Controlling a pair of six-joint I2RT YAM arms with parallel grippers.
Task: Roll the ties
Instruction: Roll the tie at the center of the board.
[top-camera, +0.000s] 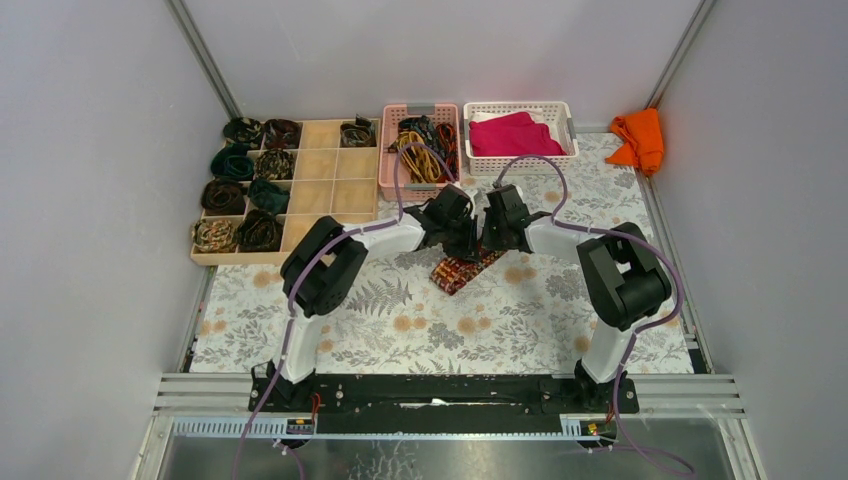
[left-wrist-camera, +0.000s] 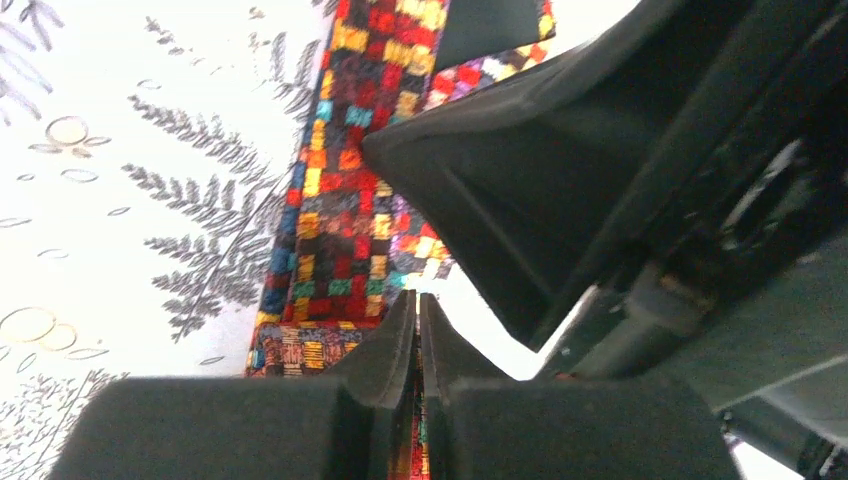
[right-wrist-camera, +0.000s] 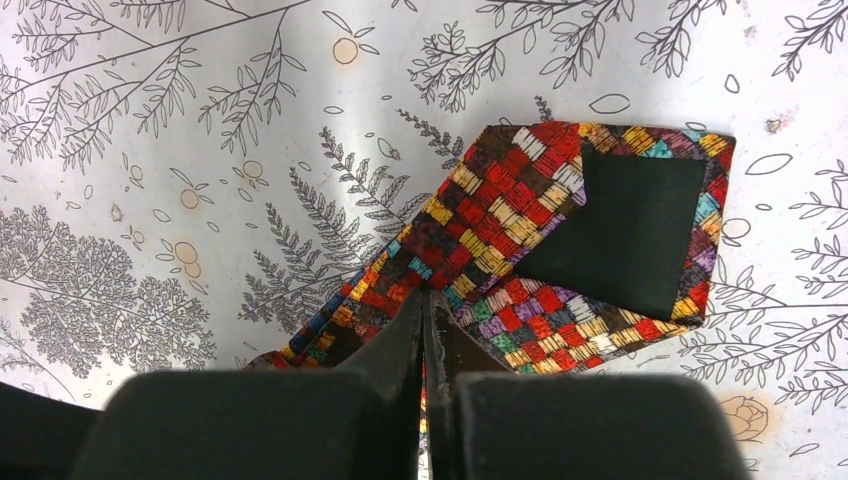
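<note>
Red-orange-and-dark patterned fabric necktie (right-wrist-camera: 500, 220) laid flat on fern-print cloth (right-wrist-camera: 150, 200), directly under both sets of fingertips. Thin fold pinched by left gripper (left-wrist-camera: 417, 300), fully closed; edge nipped by right gripper (right-wrist-camera: 425, 298), fully closed; wide end ahead-right. Judged light, limp, slippery: folded edge best gripped.

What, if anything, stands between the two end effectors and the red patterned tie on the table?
Nothing visible does. The left end effector and the right end effector are each shut directly on the tie, pinching its fabric.
</note>
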